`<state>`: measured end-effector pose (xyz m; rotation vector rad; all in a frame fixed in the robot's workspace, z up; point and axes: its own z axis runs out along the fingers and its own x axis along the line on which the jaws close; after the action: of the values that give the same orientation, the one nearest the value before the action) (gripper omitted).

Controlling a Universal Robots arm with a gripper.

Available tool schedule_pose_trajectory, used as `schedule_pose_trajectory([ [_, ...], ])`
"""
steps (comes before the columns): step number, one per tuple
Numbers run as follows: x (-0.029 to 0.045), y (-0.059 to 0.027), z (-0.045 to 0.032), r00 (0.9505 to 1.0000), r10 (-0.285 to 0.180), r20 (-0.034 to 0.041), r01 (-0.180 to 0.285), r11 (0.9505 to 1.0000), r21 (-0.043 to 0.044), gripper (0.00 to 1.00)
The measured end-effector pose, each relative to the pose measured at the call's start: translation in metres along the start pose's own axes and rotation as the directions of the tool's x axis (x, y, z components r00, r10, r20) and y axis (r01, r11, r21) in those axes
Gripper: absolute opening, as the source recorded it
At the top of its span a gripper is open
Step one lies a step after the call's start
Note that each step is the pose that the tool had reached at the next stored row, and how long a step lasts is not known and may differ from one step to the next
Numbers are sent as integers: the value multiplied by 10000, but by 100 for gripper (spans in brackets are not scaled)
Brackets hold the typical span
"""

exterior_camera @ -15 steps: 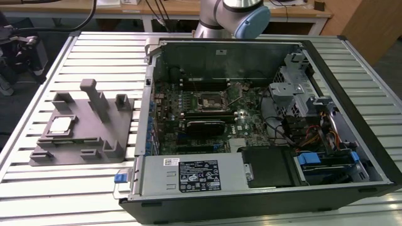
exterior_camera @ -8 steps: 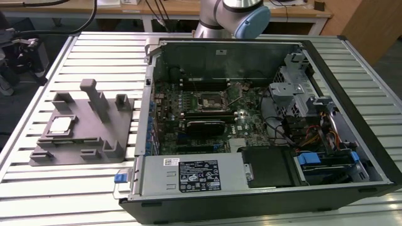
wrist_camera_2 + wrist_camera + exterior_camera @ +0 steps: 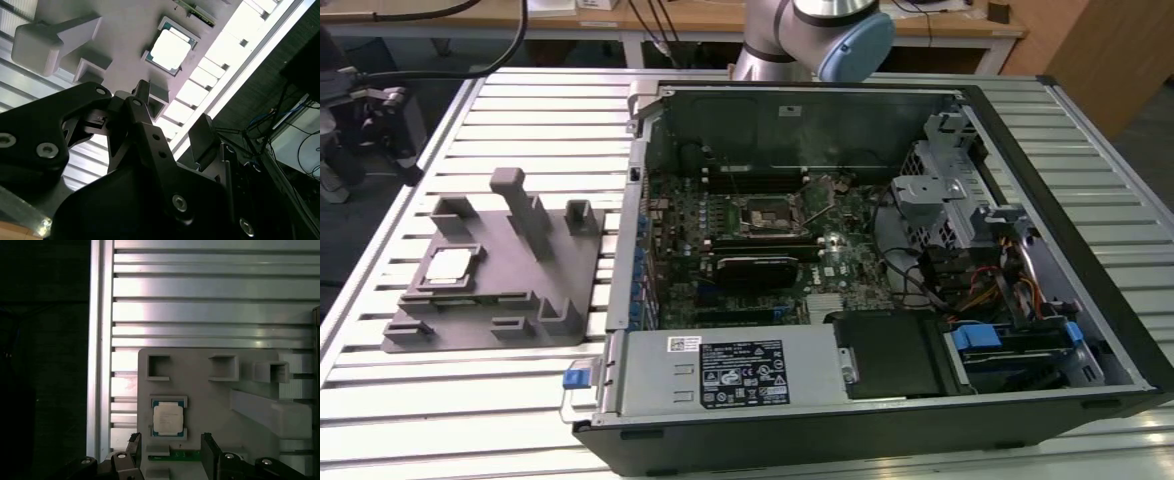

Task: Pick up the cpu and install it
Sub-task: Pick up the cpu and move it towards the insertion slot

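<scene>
Black gripper [image 3: 172, 452], its 2 fingers spread and empty, hangs above the cpu [image 3: 169, 419] lying flat in the grey fixture [image 3: 215, 410]; squaring both fingers to opposite chip edges seems wise.

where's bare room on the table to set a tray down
In the exterior view the table has bare slats between the grey fixture and its far edge, and a strip between the fixture and the near edge. The fixture is crowded with upright blocks and the cpu; the open computer case is packed.
</scene>
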<state>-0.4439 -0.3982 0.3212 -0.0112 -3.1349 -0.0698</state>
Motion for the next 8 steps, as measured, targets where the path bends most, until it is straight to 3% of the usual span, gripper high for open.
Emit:
schedule_pose_trajectory([
  [8,0,-2,48,10000,-1,-2,1,10000,1,59],
])
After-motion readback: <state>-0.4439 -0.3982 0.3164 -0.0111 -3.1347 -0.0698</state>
